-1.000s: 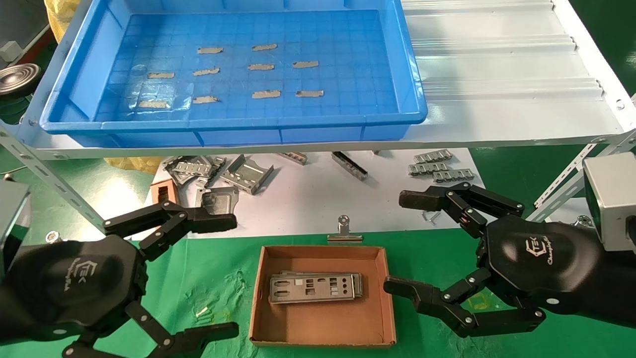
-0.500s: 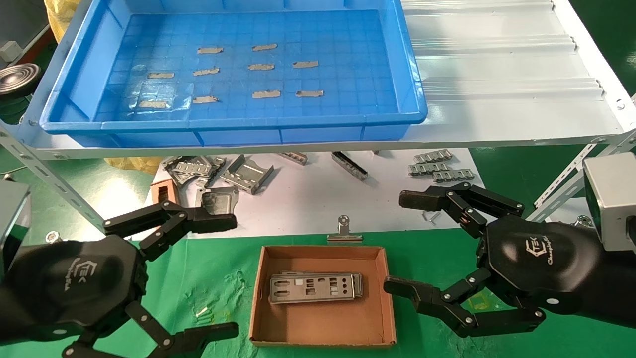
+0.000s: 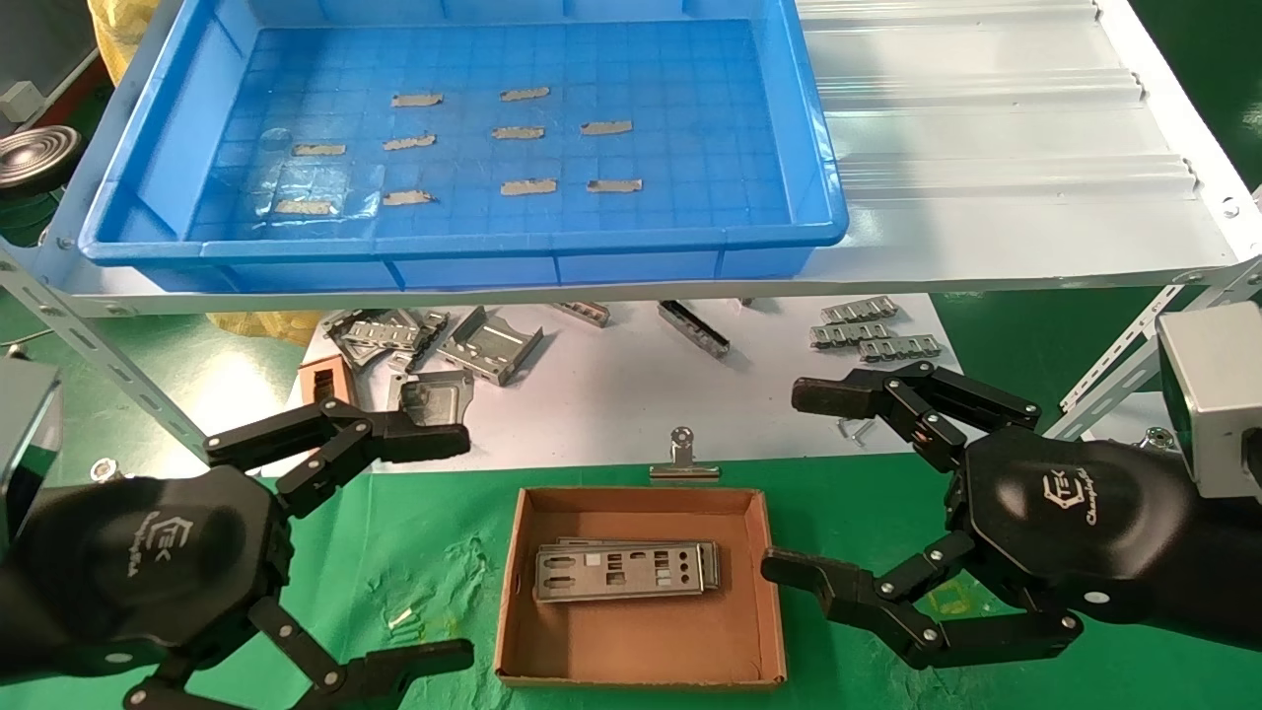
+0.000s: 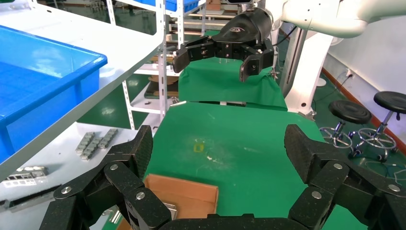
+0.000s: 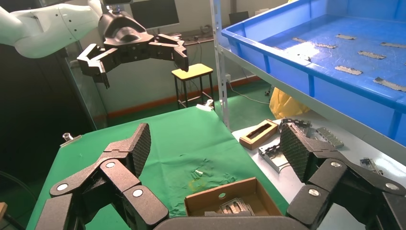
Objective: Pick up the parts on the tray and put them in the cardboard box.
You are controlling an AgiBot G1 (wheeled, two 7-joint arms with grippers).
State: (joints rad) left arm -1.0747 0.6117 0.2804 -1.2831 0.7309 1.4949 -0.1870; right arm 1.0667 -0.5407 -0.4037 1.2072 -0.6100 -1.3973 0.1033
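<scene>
The left gripper (image 3: pixel 434 547) hangs over the green mat at the near left with its fingers spread wide and nothing between them, and the right gripper (image 3: pixel 804 483) hangs at the near right, just beside the right wall of the cardboard box (image 3: pixel 641 661), also spread wide and empty. Between the two, the box sits on the mat with the parts (image 3: pixel 623 570) lying flat in a small stack on its floor, toward the far side. On the raised shelf at the far side, the tray (image 3: pixel 463 242) shows only its grid floor and short tape scraps (image 3: pixel 523 132); no plate is visible in it, so the job looks finished or nearly so. The main risk from here is a wrong pick: the tape scraps are grey and thin, and a reach into the tray could close on one of them or scrape the floor for nothing. A second risk lies on the white sheet under the shelf, where bent brackets (image 3: pixel 488 345) and small slotted strips (image 3: pixel 868 330) are scattered; these are metal too and could be mistaken for plates. The lower finger of the right gripper sits very near the box's right wall, so a careless sweep leftward could shove the light box or tip its wall and slide the stack. The binder clip (image 3: pixel 682 460) just beyond the far wall could also snag a finger.
</scene>
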